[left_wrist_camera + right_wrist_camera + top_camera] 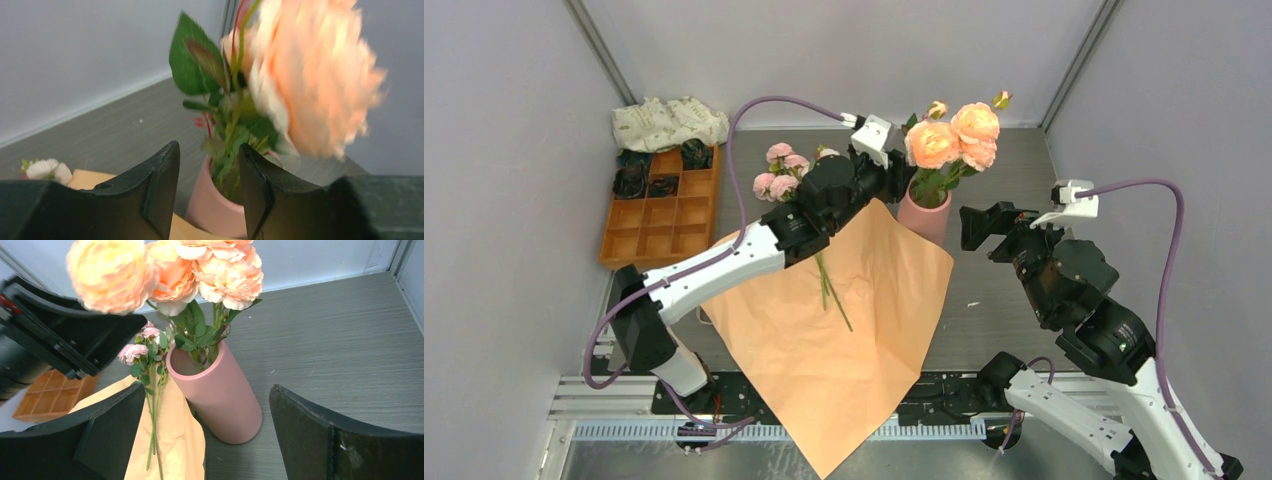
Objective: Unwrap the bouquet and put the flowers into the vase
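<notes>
Three peach roses [954, 135] stand in vase [924, 215]; my left gripper [207, 150] beside them, jaws parted, empty. Next: fetch pink roses [779, 170] off paper [844, 340]. Right gripper [207, 390] wide, empty.

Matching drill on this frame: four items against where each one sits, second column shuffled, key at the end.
Items
1. peach roses
2. small pink roses
3. orange tray
4. white cloth bundle

Places
A. far-left corner, behind the tray
B. stems lying on the orange paper
C. standing in the vase
D. left of the paper, nearer than the cloth bundle

Pairs: 1-C, 2-B, 3-D, 4-A
</notes>
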Available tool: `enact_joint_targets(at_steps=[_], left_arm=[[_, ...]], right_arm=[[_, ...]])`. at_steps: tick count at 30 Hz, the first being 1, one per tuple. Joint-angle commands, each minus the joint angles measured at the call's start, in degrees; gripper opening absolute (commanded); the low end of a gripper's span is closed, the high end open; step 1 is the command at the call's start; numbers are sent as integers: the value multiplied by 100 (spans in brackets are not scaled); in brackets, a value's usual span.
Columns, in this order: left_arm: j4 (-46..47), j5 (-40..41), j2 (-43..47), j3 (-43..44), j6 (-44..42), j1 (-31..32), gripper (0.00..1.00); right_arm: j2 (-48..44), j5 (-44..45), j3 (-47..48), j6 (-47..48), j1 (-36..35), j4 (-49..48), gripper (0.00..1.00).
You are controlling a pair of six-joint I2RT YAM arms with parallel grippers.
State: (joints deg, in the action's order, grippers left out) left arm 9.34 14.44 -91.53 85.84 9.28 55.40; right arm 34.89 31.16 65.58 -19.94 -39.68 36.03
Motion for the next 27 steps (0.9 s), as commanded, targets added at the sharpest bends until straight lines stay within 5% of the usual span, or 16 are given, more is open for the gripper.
enact_joint_targets(at_steps=[1, 11, 27], left_arm=[[-31, 139, 337, -225, 354, 6, 48], [-782, 294, 715, -379, 662, 4, 50], [-1754, 3501, 3204, -1258, 208, -6, 50]], right_arm=[[78, -109, 9, -71, -14, -333, 99], [277, -389, 147, -35, -19, -275, 99], [2122, -1963, 2064, 248, -356, -732, 99]])
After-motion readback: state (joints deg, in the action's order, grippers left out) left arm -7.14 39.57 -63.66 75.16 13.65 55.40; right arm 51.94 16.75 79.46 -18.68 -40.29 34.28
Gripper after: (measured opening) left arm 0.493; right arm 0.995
